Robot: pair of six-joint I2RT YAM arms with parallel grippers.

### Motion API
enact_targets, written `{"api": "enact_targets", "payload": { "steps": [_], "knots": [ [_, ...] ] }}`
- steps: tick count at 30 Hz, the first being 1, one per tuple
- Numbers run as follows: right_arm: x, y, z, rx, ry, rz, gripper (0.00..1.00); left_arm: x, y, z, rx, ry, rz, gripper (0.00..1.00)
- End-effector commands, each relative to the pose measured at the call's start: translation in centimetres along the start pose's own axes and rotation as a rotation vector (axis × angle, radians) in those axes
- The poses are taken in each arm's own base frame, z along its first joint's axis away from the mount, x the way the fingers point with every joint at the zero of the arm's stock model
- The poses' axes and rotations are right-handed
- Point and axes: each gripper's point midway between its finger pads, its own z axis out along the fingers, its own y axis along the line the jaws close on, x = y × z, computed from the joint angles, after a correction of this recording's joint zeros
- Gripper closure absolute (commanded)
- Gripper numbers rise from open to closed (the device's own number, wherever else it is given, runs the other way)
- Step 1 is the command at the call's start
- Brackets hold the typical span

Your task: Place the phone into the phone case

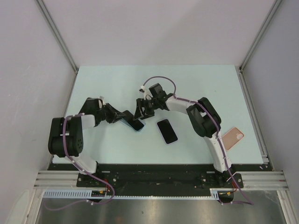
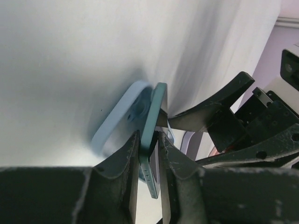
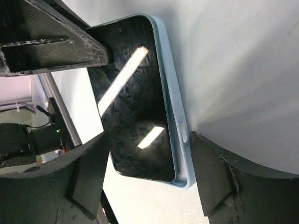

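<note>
- The phone is held up off the pale counter near its middle, between the two tools, dark screen facing up and to the right.
- The left tool pinches the phone by its two faces; in the left wrist view a finger sits close against each side of the teal edge.
- A light blue case lies behind the phone. The two meet at the far end and splay apart toward the left tool.
- In the right wrist view the case shows as a pale rim along the phone's long side.
- The right tool is spread wide, one finger on either side of the phone's end. I cannot tell whether they touch it.
- A second phone lies flat on the counter just right of the tools, screen up.
- A pink case lies near the counter's right edge, beside the right arm.
</note>
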Motion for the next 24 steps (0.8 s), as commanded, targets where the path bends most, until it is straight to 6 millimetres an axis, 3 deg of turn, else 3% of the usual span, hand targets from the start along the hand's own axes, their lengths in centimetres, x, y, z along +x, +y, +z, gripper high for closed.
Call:
{"api": "enact_targets", "payload": {
  "steps": [1, 8, 16, 18, 24],
  "knots": [
    [0.5, 0.8, 0.1, -0.019, -0.019, 0.043, 0.28, -0.1, -0.1, 0.3, -0.051, 0.011, 0.075, 0.75],
    [2.5, 1.2, -0.1, -0.011, -0.029, 0.098, 0.32, 0.9, 1.0, 0.1, -0.126, 0.040, 0.078, 0.74],
    [3.4, 1.4, 0.3, 0.033, -0.030, 0.114, 0.33, 1.6, 2.4, -1.4, -0.206, 0.010, 0.075, 0.75],
    [3.7, 1.4, 0.4, 0.037, -0.027, 0.122, 0.33, 2.7, 2.5, -1.3, -0.219, 0.038, 0.093, 0.73],
    [4.7, 1.7, 0.5, 0.057, -0.020, 0.138, 0.34, 3.3, 3.2, -2.0, -0.270, 0.030, 0.098, 0.61]
  ]
}}
